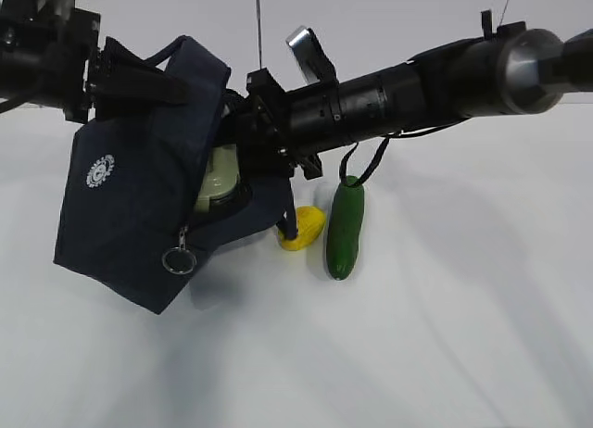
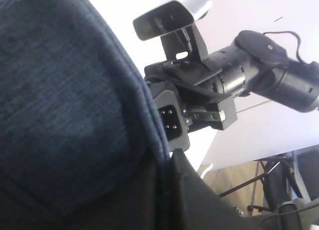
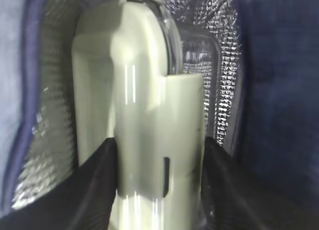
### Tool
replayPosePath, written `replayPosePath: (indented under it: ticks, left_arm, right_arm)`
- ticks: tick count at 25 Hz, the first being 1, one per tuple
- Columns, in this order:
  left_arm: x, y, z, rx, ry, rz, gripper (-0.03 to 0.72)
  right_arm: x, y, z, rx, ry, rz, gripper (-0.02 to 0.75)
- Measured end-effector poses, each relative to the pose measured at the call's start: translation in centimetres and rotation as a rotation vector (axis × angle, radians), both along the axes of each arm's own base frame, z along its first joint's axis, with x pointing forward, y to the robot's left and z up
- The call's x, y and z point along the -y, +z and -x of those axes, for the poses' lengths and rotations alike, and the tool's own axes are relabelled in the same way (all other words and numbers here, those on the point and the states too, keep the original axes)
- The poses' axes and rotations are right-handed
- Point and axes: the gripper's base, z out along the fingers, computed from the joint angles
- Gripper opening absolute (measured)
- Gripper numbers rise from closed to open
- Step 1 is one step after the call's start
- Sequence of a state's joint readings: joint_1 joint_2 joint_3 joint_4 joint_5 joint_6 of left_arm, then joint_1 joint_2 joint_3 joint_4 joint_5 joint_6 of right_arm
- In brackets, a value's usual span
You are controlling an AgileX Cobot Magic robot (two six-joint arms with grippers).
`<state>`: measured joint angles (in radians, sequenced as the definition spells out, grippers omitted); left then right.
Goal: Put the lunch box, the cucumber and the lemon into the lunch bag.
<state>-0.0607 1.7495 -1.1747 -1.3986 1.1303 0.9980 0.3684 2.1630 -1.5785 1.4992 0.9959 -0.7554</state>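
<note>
The surface (image 1: pixel 445 354) was plain white. The lemon (image 1: pixel 304 230) lay on it near the middle, with the cucumber (image 1: pixel 344 230) just beside it toward the right edge, its length running front to back.

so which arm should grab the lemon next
Right. Its fingers hold the lunch box in the lunch bag's mouth, right beside the lemon. The left gripper is holding the bag up.

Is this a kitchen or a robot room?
Probably a robot lab or test room, not a kitchen. The white table is plain, two black robot arms work over it, and beyond its edge stand metal stands on a bare floor.
</note>
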Motion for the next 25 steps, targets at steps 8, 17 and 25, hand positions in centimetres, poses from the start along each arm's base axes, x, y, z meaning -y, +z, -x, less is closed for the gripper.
replayPosePath:
  ticks: [8,17,25]
  left_arm:
    - [0.0,-2.4,-0.9,-0.039,-0.004,-0.036,0.013]
    - [0.0,-4.4,-1.4,-0.082,-0.014,-0.055,0.013]
    - [-0.1,-4.9,-1.5,-0.092,-0.020,-0.065,0.013]
  right_arm:
    - [-1.7,-3.2,-0.7,-0.041,0.024,0.015,0.372]
    - [-2.2,-6.0,-1.2,-0.090,0.017,0.021,0.372]
    - [-2.3,-7.9,-1.5,-0.131,0.005,0.026,0.372]
